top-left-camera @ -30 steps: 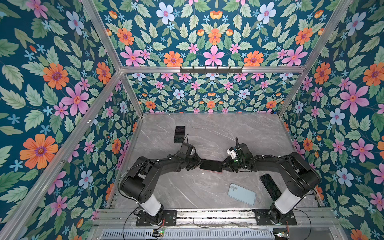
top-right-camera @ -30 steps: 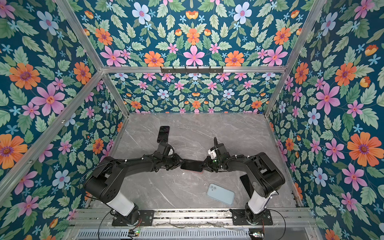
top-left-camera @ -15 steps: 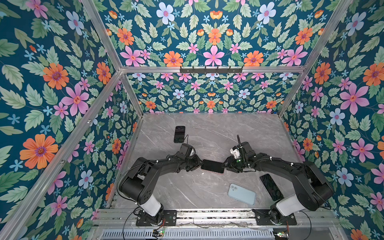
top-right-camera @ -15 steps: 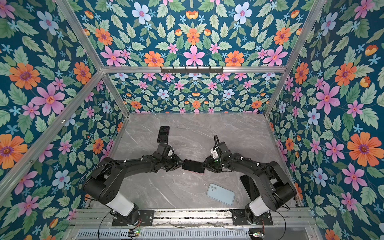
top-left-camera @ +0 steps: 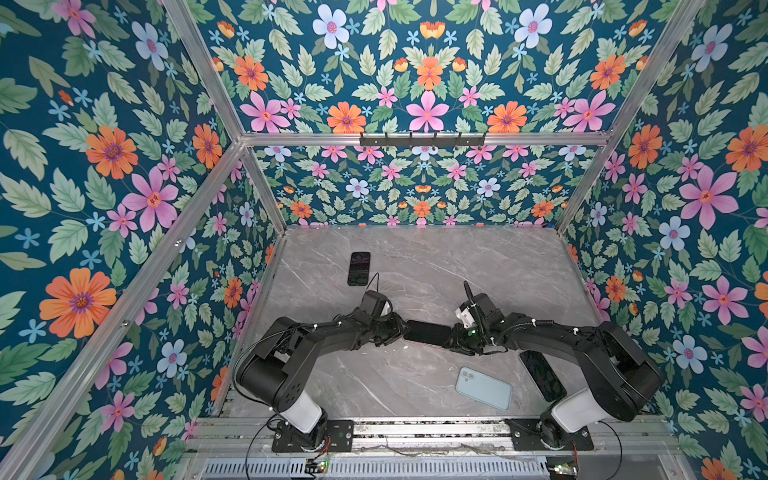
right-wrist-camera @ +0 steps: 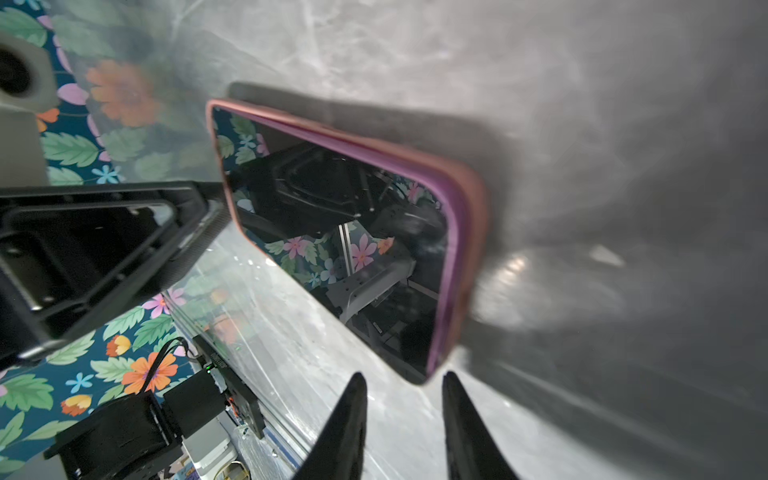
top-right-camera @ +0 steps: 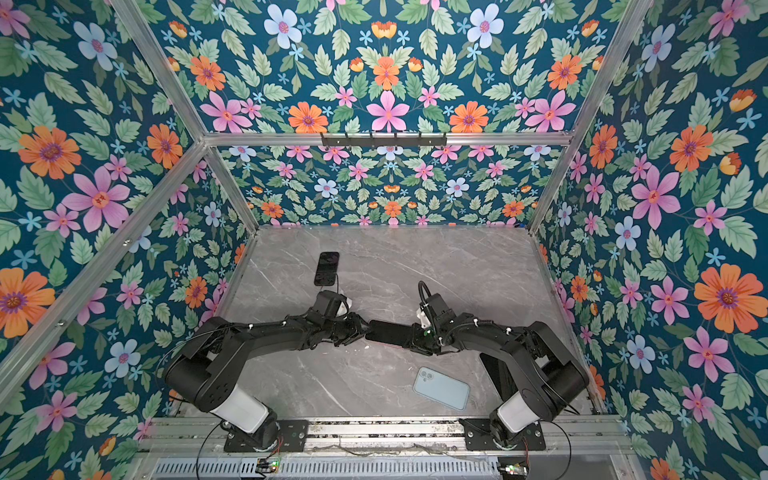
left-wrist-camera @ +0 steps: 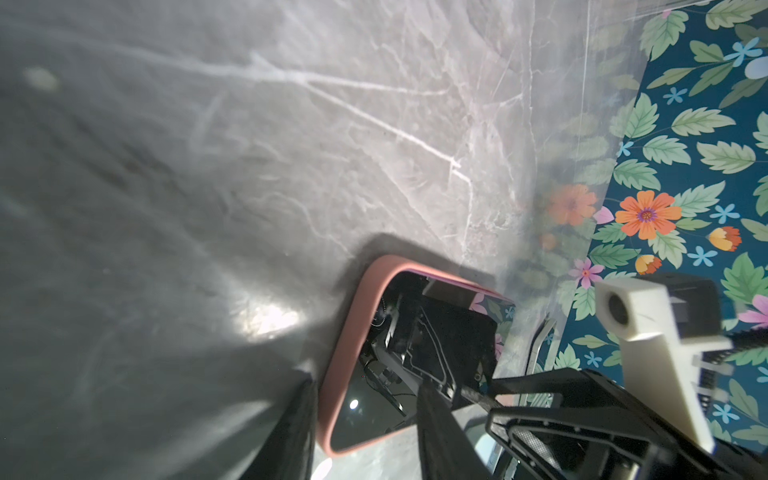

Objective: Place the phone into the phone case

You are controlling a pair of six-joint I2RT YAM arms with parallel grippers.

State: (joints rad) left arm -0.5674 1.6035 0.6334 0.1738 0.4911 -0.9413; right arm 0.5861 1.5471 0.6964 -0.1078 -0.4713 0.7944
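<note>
Salmon-pink phone case (right-wrist-camera: 473, 249) lies on the marble tabletop (top-left-camera: 415, 257) between your two arms, with the phone (top-left-camera: 428, 332) in it screen up. A purple edge of the phone shows above the case rim along one long side. Your left gripper (left-wrist-camera: 365, 382) has its jaws apart astride a corner of the case, but whether they clamp it you cannot tell. Your right gripper (right-wrist-camera: 403, 378) holds its jaws spread, tips just short of the opposite end.
</note>
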